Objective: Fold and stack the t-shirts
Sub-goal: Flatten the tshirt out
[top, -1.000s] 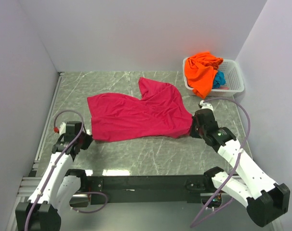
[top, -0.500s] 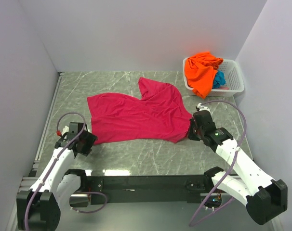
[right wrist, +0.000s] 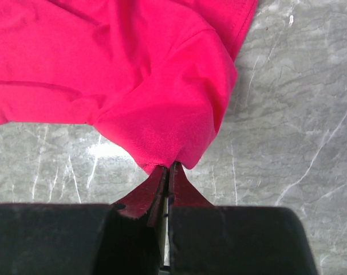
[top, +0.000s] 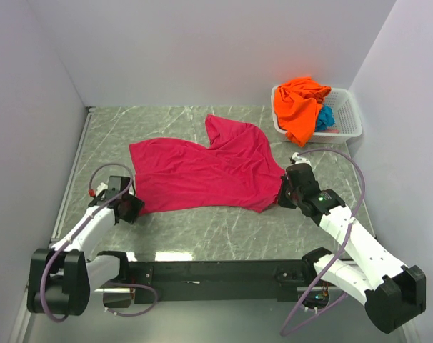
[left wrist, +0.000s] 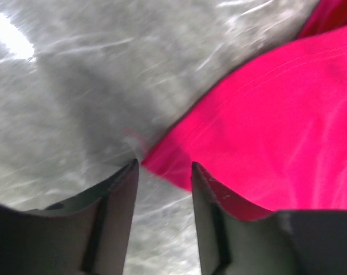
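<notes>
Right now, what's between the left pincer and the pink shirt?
Only bare tabletop. In the left wrist view the open left pincer sits right at a corner of the pink shirt.

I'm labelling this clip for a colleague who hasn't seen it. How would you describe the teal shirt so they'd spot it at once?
At the table's far right corner stands a white lattice basket. Inside it, the teal shirt lies bunched beside an orange shirt spilling over the rim. It is the only blue cloth; the pink shirt lies spread on the table.
</notes>
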Robot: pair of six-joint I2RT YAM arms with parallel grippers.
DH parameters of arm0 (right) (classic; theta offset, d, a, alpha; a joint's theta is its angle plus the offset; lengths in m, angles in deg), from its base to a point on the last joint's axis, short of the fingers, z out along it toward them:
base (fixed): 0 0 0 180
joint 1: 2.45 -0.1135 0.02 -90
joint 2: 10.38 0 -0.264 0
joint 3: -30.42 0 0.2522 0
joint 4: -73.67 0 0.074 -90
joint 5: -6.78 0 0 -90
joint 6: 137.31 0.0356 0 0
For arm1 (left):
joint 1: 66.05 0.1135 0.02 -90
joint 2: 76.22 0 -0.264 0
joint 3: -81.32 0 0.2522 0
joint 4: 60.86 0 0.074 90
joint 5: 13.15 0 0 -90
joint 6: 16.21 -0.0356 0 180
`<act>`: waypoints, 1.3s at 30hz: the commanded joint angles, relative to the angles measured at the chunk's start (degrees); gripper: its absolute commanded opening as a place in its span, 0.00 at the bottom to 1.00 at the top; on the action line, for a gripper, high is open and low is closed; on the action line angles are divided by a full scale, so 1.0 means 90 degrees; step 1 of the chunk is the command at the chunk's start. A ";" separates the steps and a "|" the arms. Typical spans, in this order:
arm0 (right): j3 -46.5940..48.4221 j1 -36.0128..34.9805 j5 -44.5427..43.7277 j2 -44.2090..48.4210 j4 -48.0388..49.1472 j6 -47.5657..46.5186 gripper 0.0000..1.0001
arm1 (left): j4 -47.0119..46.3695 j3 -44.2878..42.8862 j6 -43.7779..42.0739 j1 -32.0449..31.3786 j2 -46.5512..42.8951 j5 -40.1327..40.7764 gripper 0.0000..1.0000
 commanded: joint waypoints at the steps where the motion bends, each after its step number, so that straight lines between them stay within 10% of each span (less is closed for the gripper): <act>1: 0.0003 0.0029 -0.0043 -0.0001 0.0249 -0.0002 0.00 | -0.0462 -0.0012 -0.0137 -0.0033 0.0443 -0.0028 0.45; 8: 0.0003 0.0029 0.0015 -0.0001 0.0356 -0.0002 0.00 | -0.0434 -0.0090 -0.0167 -0.0052 0.0855 0.0216 0.01; 27: 0.1915 0.0039 -0.1303 -0.0010 0.0649 -0.0422 0.00 | -0.0326 -0.2764 -0.0401 -0.0619 -0.0259 0.2060 0.01; 39: 0.5450 0.0088 -0.1783 -0.0440 0.0347 -0.1749 0.00 | -0.0863 -0.5224 -0.1455 -0.0736 -0.0755 0.2530 0.01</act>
